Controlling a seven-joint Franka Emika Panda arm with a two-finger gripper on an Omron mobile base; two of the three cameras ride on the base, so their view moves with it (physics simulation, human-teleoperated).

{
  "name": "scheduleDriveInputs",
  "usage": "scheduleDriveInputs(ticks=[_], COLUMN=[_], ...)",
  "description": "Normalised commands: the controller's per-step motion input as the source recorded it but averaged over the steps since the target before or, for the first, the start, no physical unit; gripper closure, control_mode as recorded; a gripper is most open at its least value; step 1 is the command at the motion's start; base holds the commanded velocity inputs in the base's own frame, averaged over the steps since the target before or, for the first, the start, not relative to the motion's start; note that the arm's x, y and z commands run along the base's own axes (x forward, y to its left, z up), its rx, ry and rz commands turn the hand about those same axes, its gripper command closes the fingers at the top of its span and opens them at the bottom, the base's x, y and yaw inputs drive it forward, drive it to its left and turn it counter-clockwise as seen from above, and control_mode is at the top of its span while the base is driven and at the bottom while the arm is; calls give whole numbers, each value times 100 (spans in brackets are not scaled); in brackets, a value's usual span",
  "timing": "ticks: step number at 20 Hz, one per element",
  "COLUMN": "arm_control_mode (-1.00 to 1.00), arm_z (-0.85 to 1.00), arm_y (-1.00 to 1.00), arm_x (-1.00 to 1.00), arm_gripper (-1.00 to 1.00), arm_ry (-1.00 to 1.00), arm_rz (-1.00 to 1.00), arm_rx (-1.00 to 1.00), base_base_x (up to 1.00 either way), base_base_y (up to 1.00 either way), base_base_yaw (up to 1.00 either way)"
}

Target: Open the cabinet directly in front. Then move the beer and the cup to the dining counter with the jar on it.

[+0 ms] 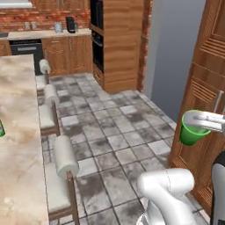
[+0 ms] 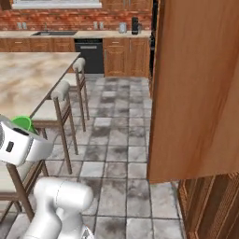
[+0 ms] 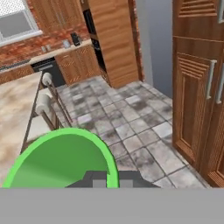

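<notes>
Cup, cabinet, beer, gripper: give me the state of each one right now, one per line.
Cup: held in the gripper, upright, off the floor.
Gripper: shut on the cup's rim.
Cabinet: one tall door swung open.
Beer: standing on the dining counter, in from the stool-side edge.

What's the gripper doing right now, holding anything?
Gripper: shut on the cup, carried above the floor near the cabinet.

A bright green cup (image 1: 190, 133) stands out against the reddish-brown grooved cabinet (image 1: 206, 83); beside it, grey mottled floor tiles (image 1: 114, 132), a beige-and-brown marbled counter (image 1: 17, 132) and white-cushioned stools (image 1: 65, 154).
</notes>
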Motion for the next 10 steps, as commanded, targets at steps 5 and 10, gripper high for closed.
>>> scheduleDriveInputs(ticks=[5,10], arm_control_mode=[100,100], arm_z=[0,0], arm_y=[0,0], arm_x=[0,0], arm_gripper=[100,100], arm_ry=[0,0], arm_rz=[0,0], arm_rx=[0,0], base_base_x=[100,100], base_base_y=[0,0], base_base_yaw=[33,44])
